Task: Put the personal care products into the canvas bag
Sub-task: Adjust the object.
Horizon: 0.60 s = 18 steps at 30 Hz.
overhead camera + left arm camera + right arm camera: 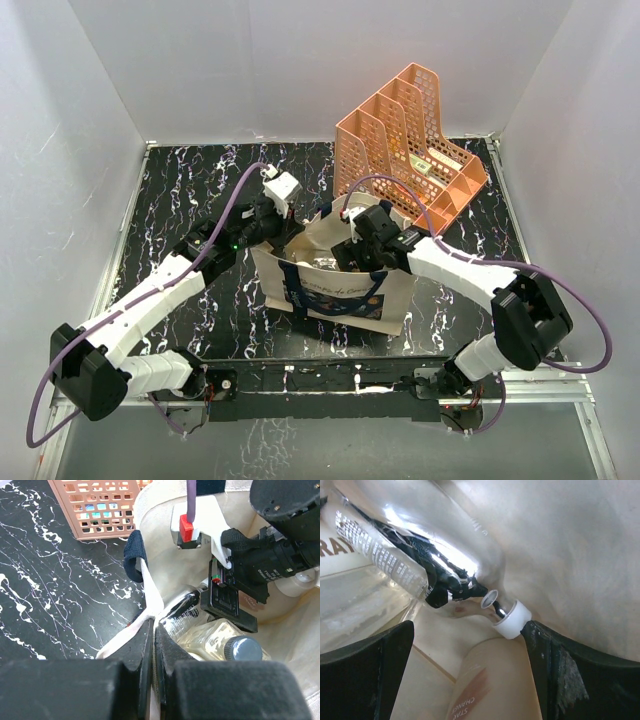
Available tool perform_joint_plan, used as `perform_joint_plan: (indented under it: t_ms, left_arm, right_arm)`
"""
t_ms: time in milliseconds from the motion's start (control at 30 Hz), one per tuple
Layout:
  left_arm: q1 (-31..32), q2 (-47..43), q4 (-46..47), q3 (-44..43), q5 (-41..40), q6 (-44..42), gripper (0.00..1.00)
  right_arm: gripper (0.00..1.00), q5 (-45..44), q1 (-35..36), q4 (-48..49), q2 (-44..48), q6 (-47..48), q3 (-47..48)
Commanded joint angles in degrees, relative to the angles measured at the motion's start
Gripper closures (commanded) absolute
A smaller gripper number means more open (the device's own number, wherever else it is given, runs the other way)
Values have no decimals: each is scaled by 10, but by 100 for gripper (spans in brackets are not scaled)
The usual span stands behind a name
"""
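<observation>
The beige canvas bag (345,300) stands open mid-table, its navy handle (134,555) hanging over the rim. My left gripper (154,622) is shut on the bag's left rim fabric (150,587). My right gripper (352,255) reaches down inside the bag with its jaws wide open. Between its fingers lies a tan bottle (495,680), with a gap to the left finger (365,675). A silver metallic bottle (420,545) with a white cap (512,620) lies just beyond. A clear glass bottle with a dark cap (242,647) rests beside the silver one (180,607).
A peach mesh file organizer (410,140) stands behind the bag at the back right, close to its rim. It also shows in the left wrist view as a peach organizer wall (95,505). Black marbled tabletop (190,190) surrounds the bag, and white walls enclose it.
</observation>
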State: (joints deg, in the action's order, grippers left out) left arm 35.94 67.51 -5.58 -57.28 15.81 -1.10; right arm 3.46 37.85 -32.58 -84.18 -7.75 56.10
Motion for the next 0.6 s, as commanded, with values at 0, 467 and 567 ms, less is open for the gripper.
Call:
perform_joint_plan:
  t_ms: [0, 467, 567]
  left_arm:
    - [1, 6, -15, -3, -17, 16, 100]
    - [1, 20, -3, -14, -43, 38, 100]
    - [0, 24, -1, -14, -45, 41, 100]
  right_arm:
    - [3, -33, 30, 25, -17, -41, -42]
    - [1, -8, 52, 10, -186, -111, -38]
    - [0, -20, 52, 15, -233, -114, -25]
